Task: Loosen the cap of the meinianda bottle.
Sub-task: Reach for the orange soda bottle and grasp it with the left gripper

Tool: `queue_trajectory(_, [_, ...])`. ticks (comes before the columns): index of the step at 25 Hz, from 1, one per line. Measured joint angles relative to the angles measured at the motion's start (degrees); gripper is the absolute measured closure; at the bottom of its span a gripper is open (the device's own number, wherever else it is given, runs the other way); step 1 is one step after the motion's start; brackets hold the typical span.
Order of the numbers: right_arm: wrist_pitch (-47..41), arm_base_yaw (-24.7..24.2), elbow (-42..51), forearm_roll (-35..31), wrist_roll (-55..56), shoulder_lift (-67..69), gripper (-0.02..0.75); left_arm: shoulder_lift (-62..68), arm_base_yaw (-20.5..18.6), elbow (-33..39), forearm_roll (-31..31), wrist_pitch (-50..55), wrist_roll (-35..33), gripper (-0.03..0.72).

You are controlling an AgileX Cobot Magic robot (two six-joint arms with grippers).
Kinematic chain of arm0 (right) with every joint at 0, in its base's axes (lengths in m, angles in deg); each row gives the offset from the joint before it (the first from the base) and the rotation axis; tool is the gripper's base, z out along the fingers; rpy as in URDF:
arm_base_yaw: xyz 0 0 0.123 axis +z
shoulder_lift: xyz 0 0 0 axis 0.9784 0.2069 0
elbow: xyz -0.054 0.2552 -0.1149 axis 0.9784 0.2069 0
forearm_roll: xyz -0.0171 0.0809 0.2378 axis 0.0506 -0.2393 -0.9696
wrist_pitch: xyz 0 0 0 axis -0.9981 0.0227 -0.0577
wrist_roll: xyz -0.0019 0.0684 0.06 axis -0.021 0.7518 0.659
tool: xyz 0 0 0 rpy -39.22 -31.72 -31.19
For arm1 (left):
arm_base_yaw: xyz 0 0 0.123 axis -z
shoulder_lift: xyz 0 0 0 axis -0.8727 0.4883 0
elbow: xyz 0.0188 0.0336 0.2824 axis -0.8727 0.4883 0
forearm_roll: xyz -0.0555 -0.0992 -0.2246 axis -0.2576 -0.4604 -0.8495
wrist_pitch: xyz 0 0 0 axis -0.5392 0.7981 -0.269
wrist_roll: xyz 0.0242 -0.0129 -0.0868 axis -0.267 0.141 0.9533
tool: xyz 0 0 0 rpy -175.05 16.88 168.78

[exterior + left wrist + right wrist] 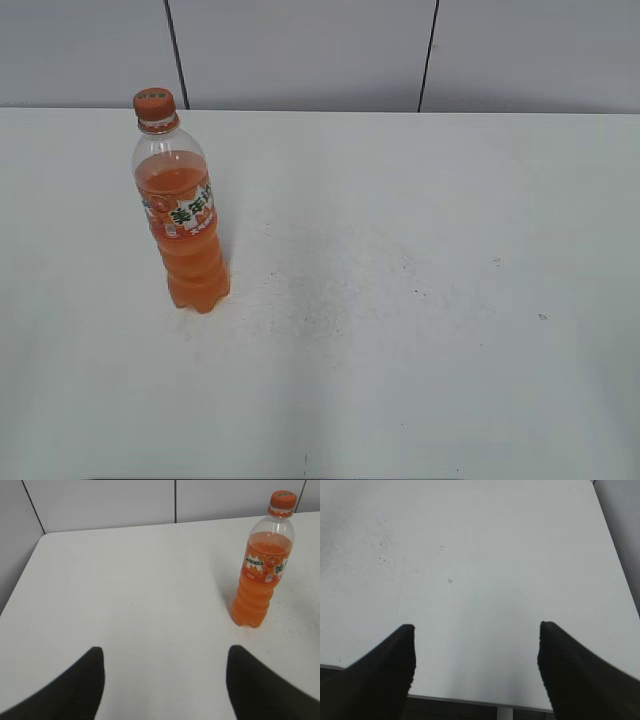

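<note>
Plain white surface (420, 300), matte, lightly speckled with small dark marks near the middle, meeting a grey panelled wall at the far edge. On the left part, standing upright straight on it, the meinianda bottle (183, 225), orange cap (154, 103) screwed on top.

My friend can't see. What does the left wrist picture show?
A tall clear plastic bottle of orange drink stands upright on a white table, with its small round orange cap on. The left claw is open, its two dark fingers low in the picture, away from the bottle.
</note>
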Motion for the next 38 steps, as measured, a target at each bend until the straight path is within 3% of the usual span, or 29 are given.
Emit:
queue_trajectory(8, [0.0, 0.0, 0.0, 0.0, 0.0, 0.0, 0.164, 2.17, 0.0, -2.41, 0.0, -3.61, 0.0, 0.221])
queue_trajectory(17, [0.0, 0.0, 0.0, 0.0, 0.0, 0.0, 0.164, 16.35, 0.91, -4.39, -0.67, -30.17, -5.31, 0.225])
queue_trajectory(22, [0.0, 0.0, 0.0, 0.0, 0.0, 0.0, 0.165, 26.05, 1.24, 1.33, -1.13, -49.46, -6.27, 0.232])
queue_trajectory(31, [0.0, 0.0, 0.0, 0.0, 0.0, 0.0, 0.165, 41.64, 3.67, 18.39, -4.73, -77.2, -3.95, 0.253])
queue_trajectory(34, [0.0, 0.0, 0.0, 0.0, 0.0, 0.0, 0.165, 46.5, 4.83, 19.76, 2.05, -81.42, -0.16, 0.253])
queue_trajectory(38, [0.0, 0.0, 0.0, 0.0, 0.0, 0.0, 0.165, 53.55, 5.16, 19.76, 19.07, -83.02, 10.82, 0.253])
